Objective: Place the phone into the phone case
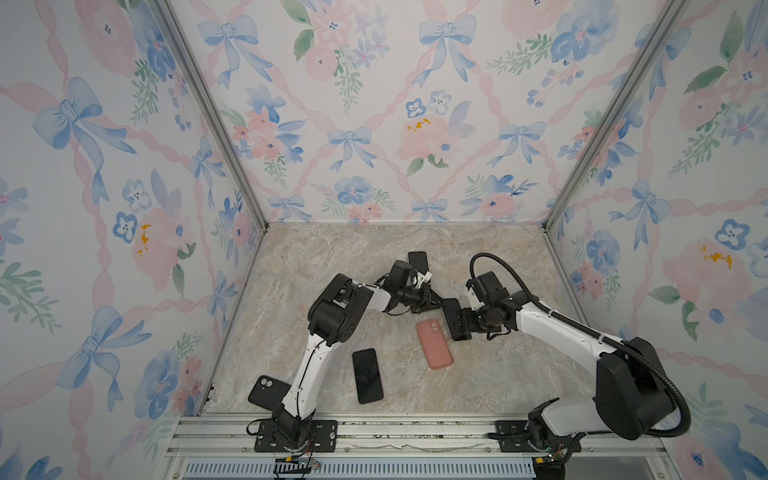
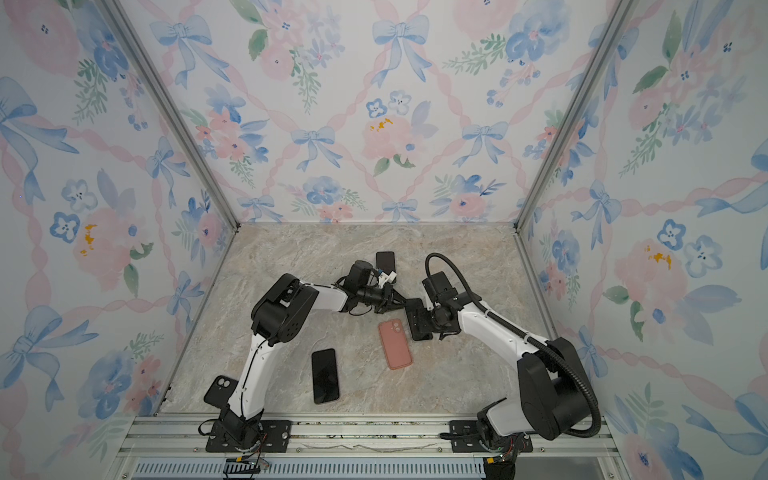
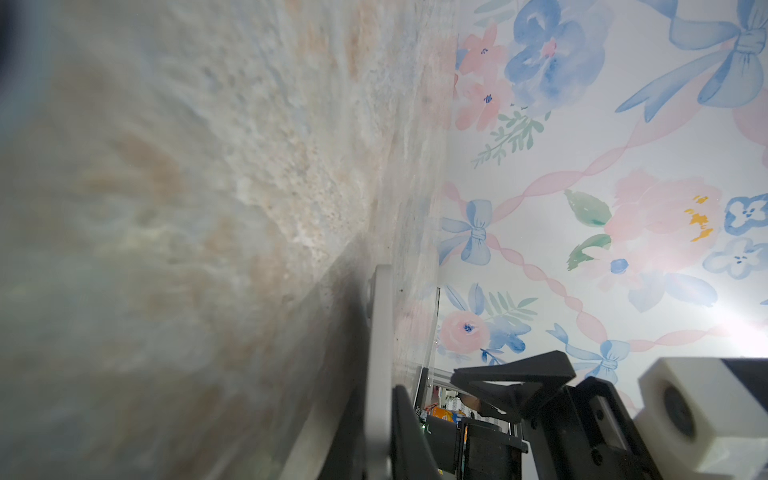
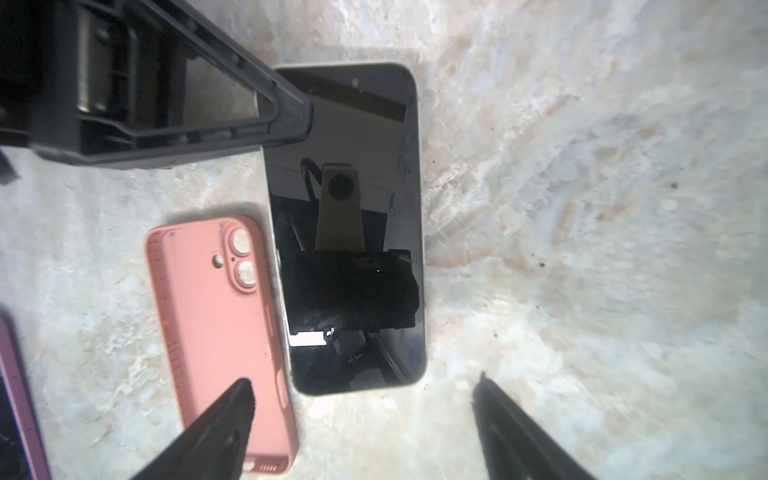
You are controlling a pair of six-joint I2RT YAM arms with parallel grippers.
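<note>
Centrally on the marbled tabletop (image 1: 332, 257): the phone (image 4: 349, 208), black, screen up and mirroring the wrist camera above it. Just beside one long edge, parallel and close, possibly touching: the pink phone case (image 4: 220, 332), flat on the surface, with the twin camera cut-outs at the end nearer the left gripper. Also plain in both top views, the same pink phone case (image 1: 434, 345) (image 2: 395, 345), just inboard of the right arm's wrist.

Reaching in from the left, low and turned sideways: the left gripper (image 4: 299, 124), with one black finger (image 4: 249, 116) laid over the phone's far corner. From the left wrist view, apparently clamped on that end, with the phone's grey edge (image 3: 380, 353) sandwiched between a blurred dark finger and a sharper black one. Hard to tell whether that end sits lifted off the surface.

Above the phone's opposite end: the right gripper (image 4: 363, 382), spread wide, fingertips (image 4: 245, 386) either side of the phone's width and clear of it, grasping nothing.

Elsewhere on the surface, well apart from the pair: a second black phone (image 1: 368, 376) (image 2: 325, 376), screen up, nearer the front rail; a dark handset showing two lenses (image 1: 266, 390) at the front left corner, partly hidden by the left arm; another dark phone (image 1: 417, 259) behind the left wrist.
</note>
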